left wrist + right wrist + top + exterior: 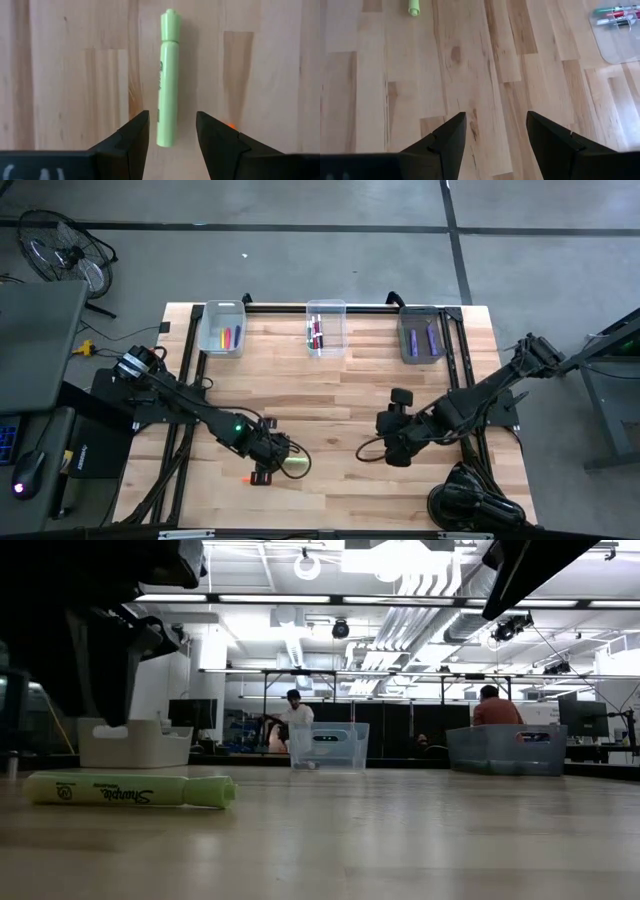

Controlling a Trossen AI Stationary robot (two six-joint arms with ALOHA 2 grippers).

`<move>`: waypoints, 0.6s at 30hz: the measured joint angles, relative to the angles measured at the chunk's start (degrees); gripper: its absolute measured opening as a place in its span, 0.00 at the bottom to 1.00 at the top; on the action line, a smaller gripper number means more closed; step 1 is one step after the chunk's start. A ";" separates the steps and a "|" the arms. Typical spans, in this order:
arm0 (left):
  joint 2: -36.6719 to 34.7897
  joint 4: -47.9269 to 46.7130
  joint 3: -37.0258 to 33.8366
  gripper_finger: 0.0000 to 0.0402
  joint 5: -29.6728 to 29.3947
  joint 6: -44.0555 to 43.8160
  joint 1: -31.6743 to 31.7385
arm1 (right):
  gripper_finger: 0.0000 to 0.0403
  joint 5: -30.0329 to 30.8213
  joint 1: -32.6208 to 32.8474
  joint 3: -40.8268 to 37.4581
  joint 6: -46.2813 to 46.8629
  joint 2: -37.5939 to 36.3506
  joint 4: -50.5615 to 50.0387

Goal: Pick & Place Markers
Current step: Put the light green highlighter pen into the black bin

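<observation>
High view: left pincer (268, 463) parked low over the near part of the bench (330, 380), right above a light green marker (295, 466), with a small orange marker (248, 478) lying just beside. Right pincer (392, 442) waiting off to the right over bare wood, holding nothing. Three bins along the far edge: left bin (221, 328) with a few markers already in, middle bin (326, 328) with red and dark ones, right bin (425, 335) with purple ones.

Low view: light green marker (128, 790) lying flat on the bench, cap end pointing right, nothing touching it. Dark arm bulk looming over the upper left, bins lined up way behind, two people seated in the room beyond.

Left wrist view: fingers (131, 137) spread apart, not gripping anything yet, straddling the near end of the light green marker (168, 80). Marker running lengthwise straight out between them, sitting a bit closer to one finger than the other.

Right wrist view: fingers (445, 137) wide apart over empty planks, tip of the green marker (413, 7) and a corner of the middle bin (620, 45) far off.

Probably best for the grab: nudge sideways to centre the marker, slide forward toward its middle so it doesn't tip, drop straight down until nearly touching wood, then squeeze across the barrel. Worth watching that orange one nearby, easy to bump.
</observation>
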 joint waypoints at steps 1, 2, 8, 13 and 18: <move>0.00 0.11 0.00 0.39 -0.44 0.56 0.00 | 0.49 0.20 0.30 0.00 0.50 0.00 0.00; 0.00 0.12 0.00 0.39 -0.71 0.91 0.03 | 0.49 0.42 0.60 0.00 0.85 0.00 0.00; 0.00 0.32 0.00 0.39 -0.60 1.55 0.02 | 0.49 1.50 2.19 0.00 2.46 0.00 -0.04; 2.69 0.29 -0.06 0.39 -0.19 2.81 0.04 | 0.49 2.20 2.80 0.00 3.62 0.00 -0.04; 5.56 0.19 -0.06 0.39 0.90 2.24 0.02 | 0.49 2.08 2.80 0.00 3.75 0.00 -0.04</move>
